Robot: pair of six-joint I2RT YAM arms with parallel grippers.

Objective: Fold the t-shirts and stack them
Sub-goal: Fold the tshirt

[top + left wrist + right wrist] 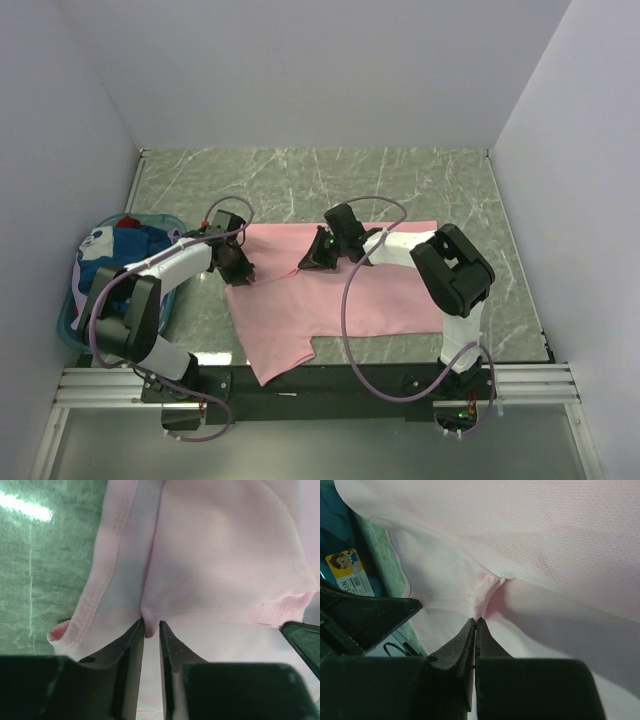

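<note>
A light pink t-shirt (350, 295) lies spread across the middle of the green marbled table, one sleeve hanging toward the near edge. At the shirt's left edge, my left gripper (243, 272) has its jaws drawn narrow on a small fold of pink cloth (220, 555), which fills the gap at the tips (151, 626). My right gripper (306, 263) sits near the shirt's upper middle. It is shut tight on a pinched ridge of the pink fabric (545, 540) at its tips (477, 620). More t-shirts (125, 250), blue, white and red, are bunched in the basket.
The teal plastic basket (72, 318) stands at the left edge of the table, close beside my left arm. Bare tabletop (400, 180) stretches behind the shirt to the back wall. White walls close in both sides, and a metal rail (320, 385) runs along the near edge.
</note>
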